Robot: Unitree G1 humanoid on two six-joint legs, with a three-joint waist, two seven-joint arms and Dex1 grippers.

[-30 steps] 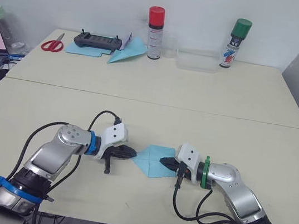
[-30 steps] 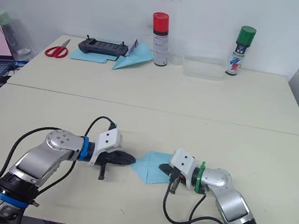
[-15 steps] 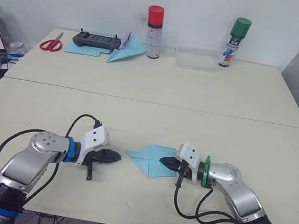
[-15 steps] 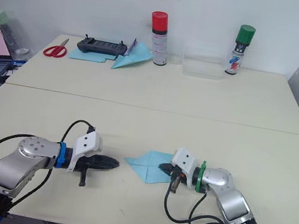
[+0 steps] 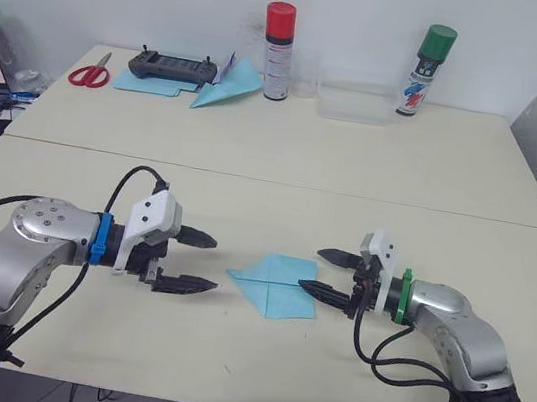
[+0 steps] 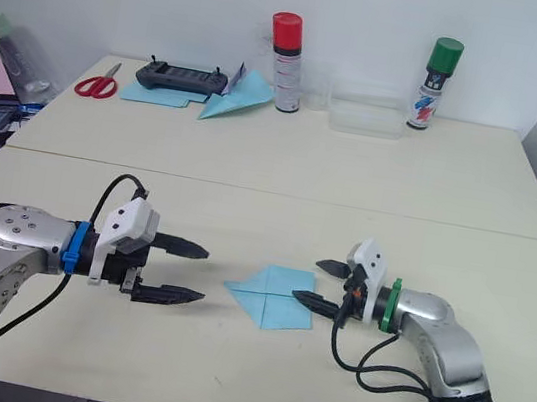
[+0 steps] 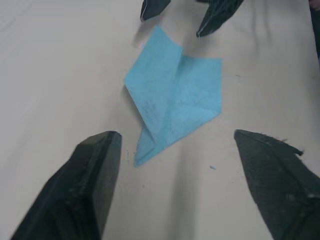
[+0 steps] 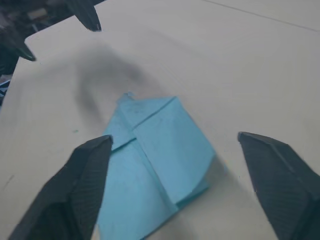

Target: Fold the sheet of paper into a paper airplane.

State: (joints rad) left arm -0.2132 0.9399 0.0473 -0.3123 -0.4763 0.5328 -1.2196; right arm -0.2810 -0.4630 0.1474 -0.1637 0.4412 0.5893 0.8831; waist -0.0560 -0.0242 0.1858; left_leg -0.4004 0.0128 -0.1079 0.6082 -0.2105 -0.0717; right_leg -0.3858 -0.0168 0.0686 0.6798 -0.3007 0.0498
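While both arms rest low over the near table (image 5: pixel 77 329), one sheet of paper (image 5: pixel 276 283) lies flat on it between them, light blue, partly folded into a pointed shape with crease lines meeting along its middle. The left gripper (image 5: pixel 187 262) sits just to the left of the sheet with its two black fingers spread wide apart, holding nothing and not touching the paper. The right gripper (image 5: pixel 324 274) faces it from the other side, its two fingers likewise parted; the lower fingertip lies right at the sheet's right edge, though whether it touches cannot be told. From the left wrist view the sheet (image 7: pixel 175 92) lies ahead between that gripper's own two fingers, with the other gripper's two tips beyond it. On the far table (image 5: pixel 434 175) stand two spray cans, one with a red cap (image 5: pixel 277 51) and one with a green cap (image 5: pixel 420 70), with one clear plastic box (image 5: pixel 352 102) between them. Further left lie one folded paper dart (image 5: pixel 227 89), one black controller (image 5: pixel 175 68) on a blue sheet (image 5: pixel 139 85), and one pair of red-handled scissors (image 5: pixel 89 73).
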